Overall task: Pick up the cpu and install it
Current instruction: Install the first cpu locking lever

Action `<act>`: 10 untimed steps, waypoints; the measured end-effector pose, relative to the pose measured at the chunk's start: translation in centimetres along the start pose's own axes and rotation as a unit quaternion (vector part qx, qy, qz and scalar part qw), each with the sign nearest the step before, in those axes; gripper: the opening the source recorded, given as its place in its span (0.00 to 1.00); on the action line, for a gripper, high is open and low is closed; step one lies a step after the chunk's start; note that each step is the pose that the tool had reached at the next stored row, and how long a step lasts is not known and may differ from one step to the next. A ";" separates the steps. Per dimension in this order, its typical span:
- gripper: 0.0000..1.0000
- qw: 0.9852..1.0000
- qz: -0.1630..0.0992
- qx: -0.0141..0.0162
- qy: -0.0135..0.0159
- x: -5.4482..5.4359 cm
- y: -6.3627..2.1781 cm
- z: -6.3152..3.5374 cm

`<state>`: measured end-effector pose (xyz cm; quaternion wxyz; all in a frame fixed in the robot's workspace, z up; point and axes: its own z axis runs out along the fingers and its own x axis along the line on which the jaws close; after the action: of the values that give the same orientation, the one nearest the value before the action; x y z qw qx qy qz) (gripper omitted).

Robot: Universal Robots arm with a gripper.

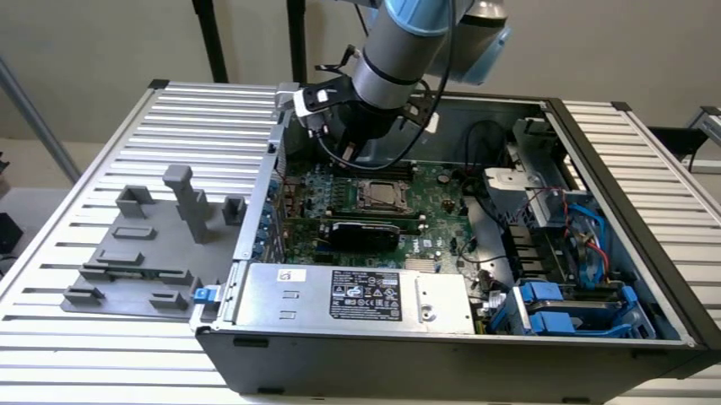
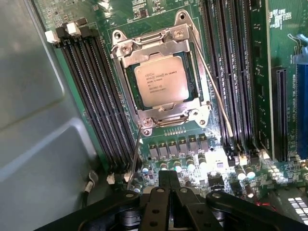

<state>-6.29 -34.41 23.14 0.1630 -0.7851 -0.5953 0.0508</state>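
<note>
The cpu [image 2: 161, 79] is a pale silver square chip with printed text. It lies flat inside the metal socket frame [image 2: 161, 115] on the green motherboard [image 2: 284, 57]. In the exterior view the cpu [image 1: 377, 196] sits near the middle of the open computer case. My gripper [image 2: 169, 185] hovers above the board, a short way off the socket's edge. Its black fingers are shut together with nothing between them. In the exterior view the gripper [image 1: 344, 145] hangs over the board just beyond the socket, towards the case's far wall.
Black memory slots [image 2: 103, 96] flank the socket on both sides. The grey case wall [image 2: 38, 120] stands close by. A silver power supply [image 1: 355, 295] fills the case's front. Cables and blue drive bays [image 1: 563, 308] are at the exterior view's right. A grey fixture plate [image 1: 147, 245] lies outside at its left.
</note>
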 end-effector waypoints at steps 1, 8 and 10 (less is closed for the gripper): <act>0.11 1.000 0.001 0.001 0.002 -0.2 -0.02 -0.25; 0.11 1.000 0.005 0.004 0.013 -1.3 -0.30 -2.03; 0.11 1.000 0.011 0.004 0.019 -1.3 -0.44 -2.00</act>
<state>-6.52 -35.93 25.01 0.1772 -0.7915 -0.5835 0.0404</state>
